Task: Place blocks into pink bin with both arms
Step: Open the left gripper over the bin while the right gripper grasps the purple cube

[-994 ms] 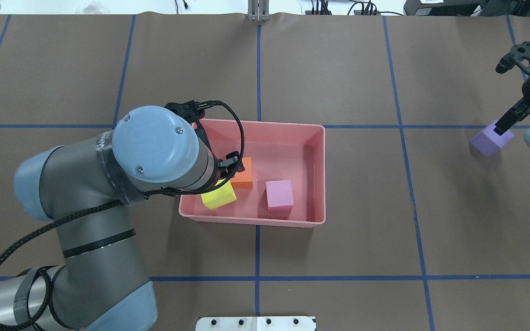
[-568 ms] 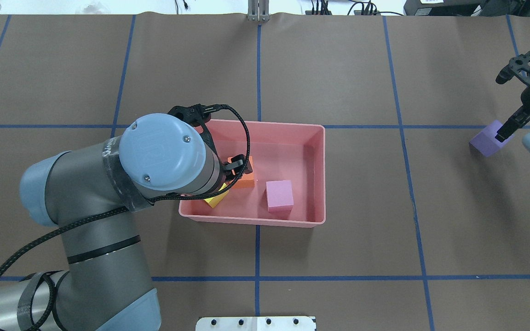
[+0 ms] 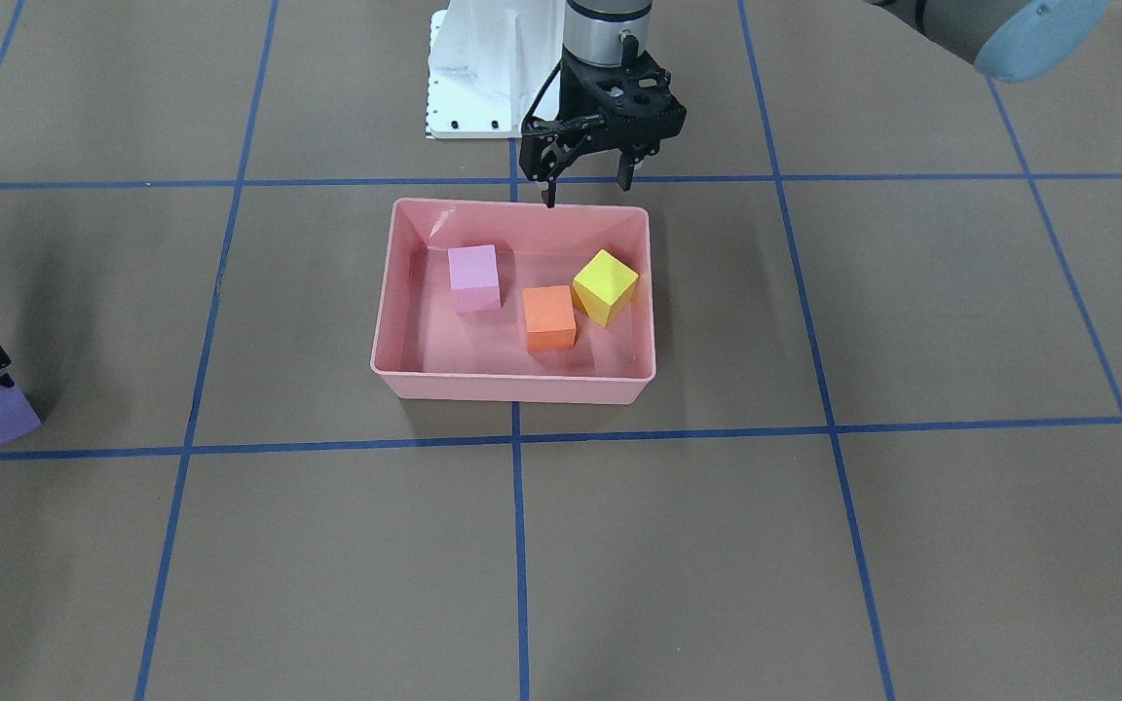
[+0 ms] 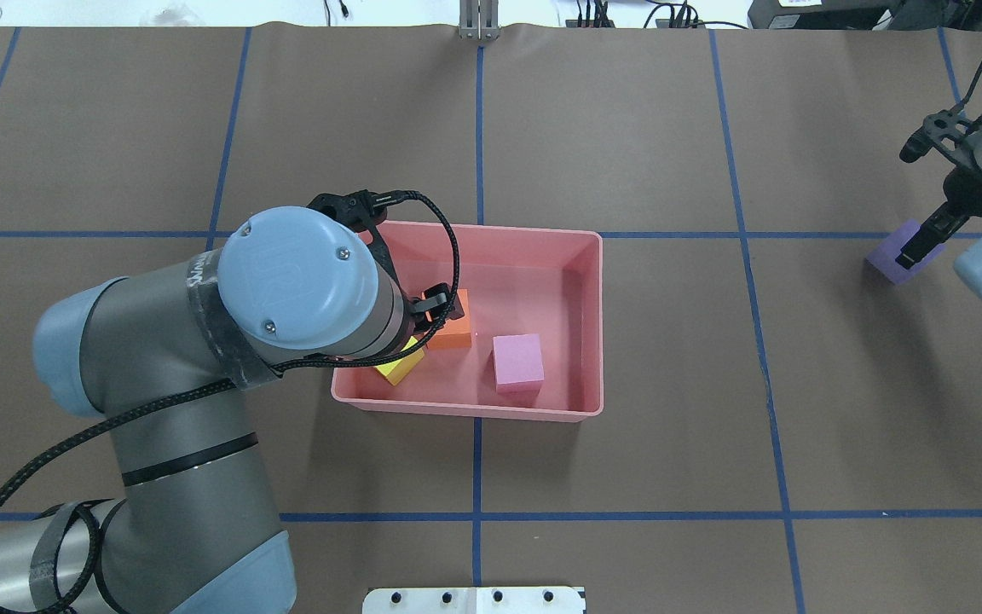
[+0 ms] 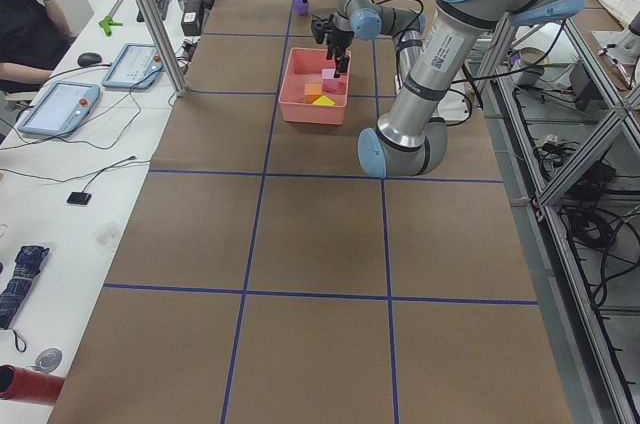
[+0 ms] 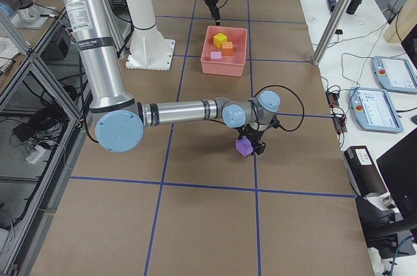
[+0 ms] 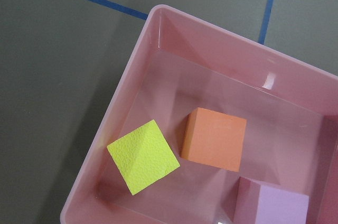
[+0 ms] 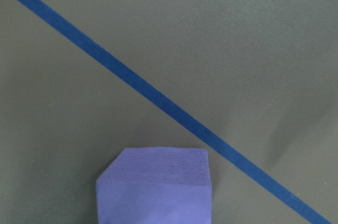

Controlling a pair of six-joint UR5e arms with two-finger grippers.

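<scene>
**Ana:** Inside the pink bin (image 3: 512, 386), what do you count?

**Ben:** Three blocks on its floor. The pale pink block (image 3: 474, 277) sits toward the robot's right half of the bin, flat and square to the walls. The orange block (image 3: 549, 318) lies near the middle, flat too. The yellow block (image 3: 605, 286) is on the robot's left side, tipped up on an edge or corner and close against the side wall. Through the left wrist camera the yellow block (image 7: 143, 156) and the orange block (image 7: 214, 139) look just beside each other; I cannot tell whether they touch.

**Ana:** And the pink bin itself?

**Ben:** It rests on the brown table (image 4: 670, 477), straddling a blue tape line (image 4: 476, 477) near the centre.

**Ana:** Where is the fourth block?

**Ben:** The purple block (image 4: 890, 253) is outside the bin, well apart from it, far out on the robot's right side, next to another blue line.

**Ana:** What about the left gripper (image 3: 588, 180)?

**Ben:** It hangs above the bin's robot-side rim with its fingers spread and nothing between them.

**Ana:** And the right gripper (image 4: 917, 243)?

**Ben:** It is right at the purple block, one dark finger across the top face. Whether it has clamped the block or merely brackets it, I cannot tell.
</scene>
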